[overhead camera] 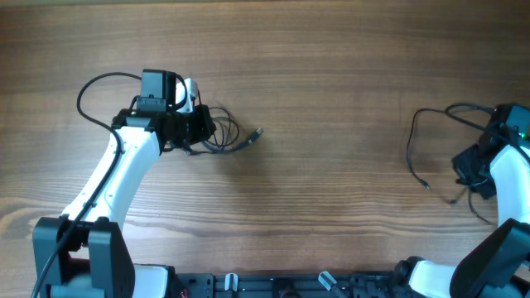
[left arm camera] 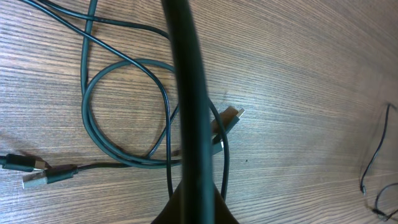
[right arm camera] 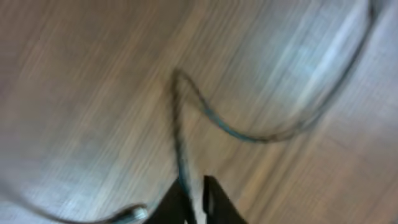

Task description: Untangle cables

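While the coiled cables (overhead camera: 230, 137) lie left of centre on the wooden table (overhead camera: 331, 207) under the clenched left gripper (overhead camera: 201, 130), whose hold I cannot tell, a thin cable (overhead camera: 411, 145) near the right edge runs into the right gripper (right arm camera: 194, 196), which is still closing.

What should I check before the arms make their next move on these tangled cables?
1. Left hand shut: ok. It sits over the coiled cables; whether it pinches a strand, cannot tell.
2. Right hand shut: not yet, still closing. The separate cable runs to its tips; actual grip, cannot tell, because the wrist view is blurred.
3. Coil untangled: not ok, its loops cross each other.
4. Plug ends free: ok, they lie flat on the table outside the loop.
5. Two cable groups apart: ok, bare wood lies between them.
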You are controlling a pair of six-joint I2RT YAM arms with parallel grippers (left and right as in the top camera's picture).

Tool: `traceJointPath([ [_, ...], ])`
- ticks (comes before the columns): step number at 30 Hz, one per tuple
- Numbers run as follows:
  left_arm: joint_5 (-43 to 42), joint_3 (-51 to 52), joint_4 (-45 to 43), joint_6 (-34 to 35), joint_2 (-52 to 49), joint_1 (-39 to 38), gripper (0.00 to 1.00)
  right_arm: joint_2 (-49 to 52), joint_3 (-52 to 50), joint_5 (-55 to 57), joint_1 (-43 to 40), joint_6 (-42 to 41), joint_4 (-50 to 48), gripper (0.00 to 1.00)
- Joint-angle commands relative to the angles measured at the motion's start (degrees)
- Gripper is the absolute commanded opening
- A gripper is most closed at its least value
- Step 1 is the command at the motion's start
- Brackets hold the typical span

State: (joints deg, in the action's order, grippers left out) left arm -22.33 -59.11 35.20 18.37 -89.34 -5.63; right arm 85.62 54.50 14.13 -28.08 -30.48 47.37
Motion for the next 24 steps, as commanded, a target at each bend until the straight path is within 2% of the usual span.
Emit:
traceJointPath([
  [1,-0.11,-0.04,0.02,0.09,1.16,-0.39,0.04,0.42,1.38,-16.37,-0.13,5.27,-8.72,0.04],
  [3,-0.11,-0.04,0.02,0.09,1.16,-0.39,0.04,0.42,4.63,-31.28,-0.13,6.32,-17.77,0.04],
  [5,-0.11,-0.04,0.13,0.09,1.16,-0.39,0.04,0.42,7.43,-41.03,-0.13,5.4,-25.66,0.04],
  [7,-0.11,-0.04,0.7,0.09,1.16,-0.39,0.04,0.42,10.05,-42.21,-0.13,-3.37,-33.9,0.04],
  [9,-0.11,-0.04,1.57,0.09,1.16,-0.39,0.04,0.42,10.64,-36.61,-0.13,-10.58,-37.79,0.06],
  [10,-0.11,-0.04,1.84,0.09,1.16,-0.39,0.04,0.42,10.64,-33.86,-0.13,-12.22,-36.98,0.21],
  [11,-0.11,-0.04,1.95,0.09,1.16,-0.39,0.04,0.42,10.62,-32.83,-0.13,-11.93,-35.78,0.42],
  [12,-0.11,-0.04,1.92,0.09,1.16,-0.39,0.04,0.42,10.62,-31.58,-0.13,-10.91,-33.11,0.55],
  [14,-0.09,-0.04,1.68,0.09,1.16,-0.39,0.04,0.42,10.62,-28.04,-0.13,-7.02,-26.75,0.68],
  [16,-0.09,-0.04,1.62,0.07,1.16,-0.39,0.04,0.42,10.62,-25.64,-0.13,-4.87,-21.16,0.76],
  [19,-0.09,-0.04,1.6,0.07,1.16,-0.39,0.04,0.42,10.62,-25.7,-0.11,-0.52,-11.13,0.78],
  [23,-0.11,-0.04,1.49,0.07,1.16,-0.39,0.04,0.42,10.6,-28.09,0.0,5.18,-0.22,0.77],
  [24,-0.11,-0.04,1.49,0.09,1.16,-0.39,0.04,0.42,10.21,-27.85,0.0,6.69,2.03,0.72],
])
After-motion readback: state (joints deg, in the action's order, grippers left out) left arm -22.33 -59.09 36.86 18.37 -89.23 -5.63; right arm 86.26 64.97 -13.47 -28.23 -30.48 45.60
